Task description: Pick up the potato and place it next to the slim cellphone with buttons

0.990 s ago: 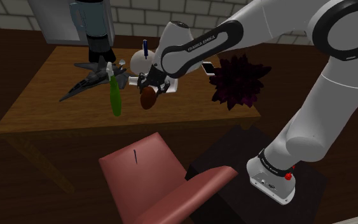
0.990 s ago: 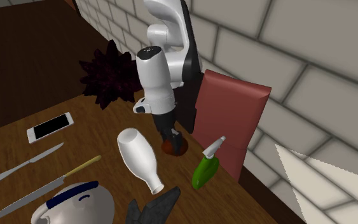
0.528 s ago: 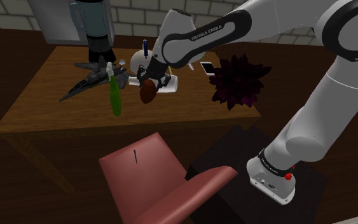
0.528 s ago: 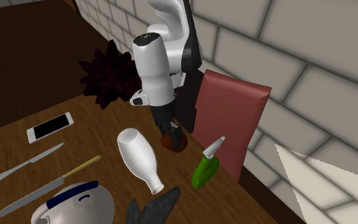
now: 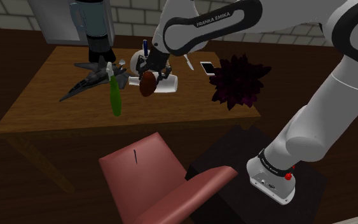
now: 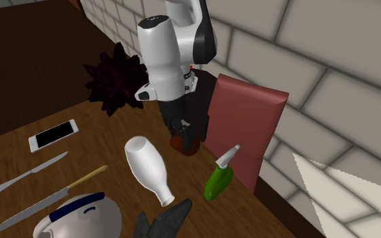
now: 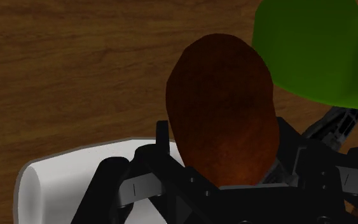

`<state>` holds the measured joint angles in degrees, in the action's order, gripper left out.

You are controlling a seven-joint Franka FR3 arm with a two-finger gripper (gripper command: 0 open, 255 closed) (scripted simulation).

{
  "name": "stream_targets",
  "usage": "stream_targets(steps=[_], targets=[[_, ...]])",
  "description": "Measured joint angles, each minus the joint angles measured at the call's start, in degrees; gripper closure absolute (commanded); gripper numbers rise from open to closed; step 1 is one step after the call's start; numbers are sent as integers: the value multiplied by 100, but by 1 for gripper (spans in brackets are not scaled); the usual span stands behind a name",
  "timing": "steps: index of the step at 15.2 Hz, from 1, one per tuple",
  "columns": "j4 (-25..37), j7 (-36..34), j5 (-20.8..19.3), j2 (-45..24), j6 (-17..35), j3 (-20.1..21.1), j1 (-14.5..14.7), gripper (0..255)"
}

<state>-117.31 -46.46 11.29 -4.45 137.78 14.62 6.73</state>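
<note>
End effector (image 6: 181, 132) clamped on brown potato (image 7: 225, 114), held above wooden table (image 5: 44, 95).

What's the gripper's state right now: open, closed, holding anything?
The gripper: closed, holding the reddish-brown oval potato.

Dim, flat light in every view, shadows faint and soft.
</note>
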Motion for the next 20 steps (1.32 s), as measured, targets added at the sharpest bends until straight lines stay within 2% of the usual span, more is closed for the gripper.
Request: stream_targets(steps=[8,15,20], targets=[[291,16,13,209,-508,-45,-56,255],[222,982,321,341,-742,-441,-495,255],[516,1720,472,197,-1058,-782,-862,255]])
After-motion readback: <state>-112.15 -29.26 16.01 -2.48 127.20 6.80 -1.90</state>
